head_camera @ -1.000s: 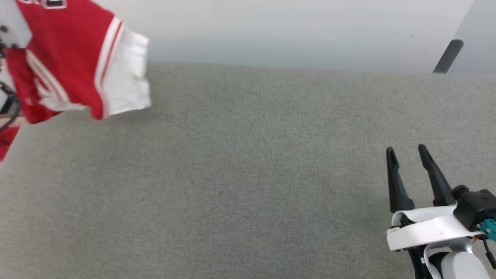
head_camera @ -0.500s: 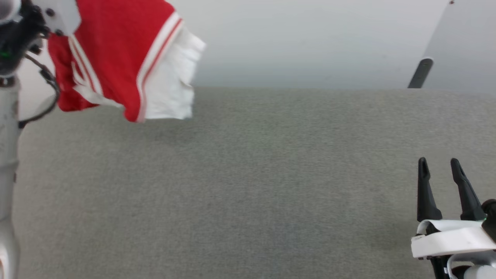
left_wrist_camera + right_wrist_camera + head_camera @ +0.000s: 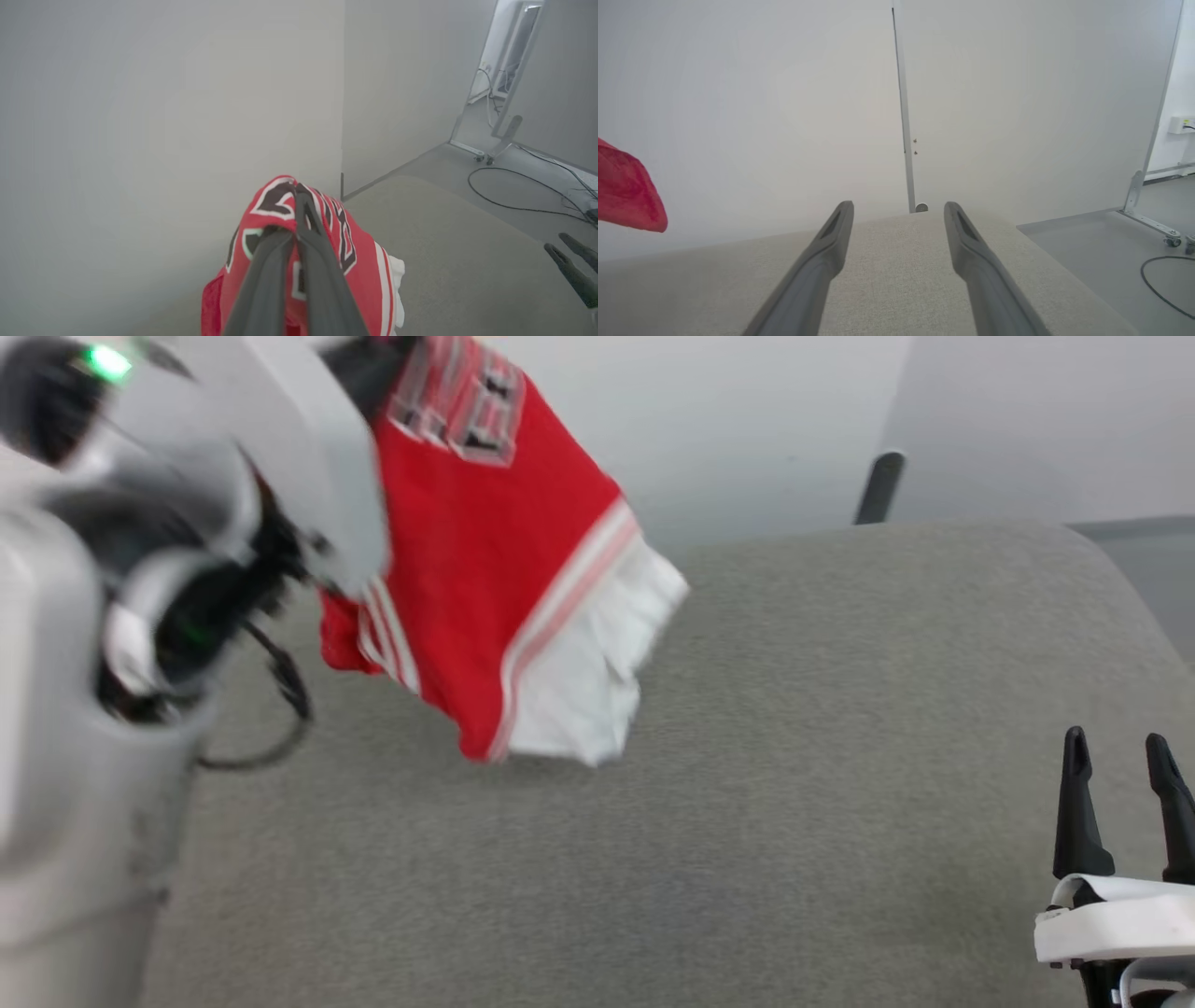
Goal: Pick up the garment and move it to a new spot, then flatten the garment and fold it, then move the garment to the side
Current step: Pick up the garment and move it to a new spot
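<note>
Our L gripper has its two dark fingers pinched tight on the red jersey T-shirt w/ white sleeve, which hangs over the grey fabric surface. Our R gripper sits well apart, fingers spread, empty.

Head view: my L arm blurred, covers the garment on its L side. Garment top cut by upper edge. Print smeared, can't read.
My R gripper cut off at bottom edge, wrist down.
L wrist view: my L gripper covers mid print, one fingertip buried in cloth, hem off-frame.
R wrist view: garment cut by frame's left edge, red corner in.
</note>
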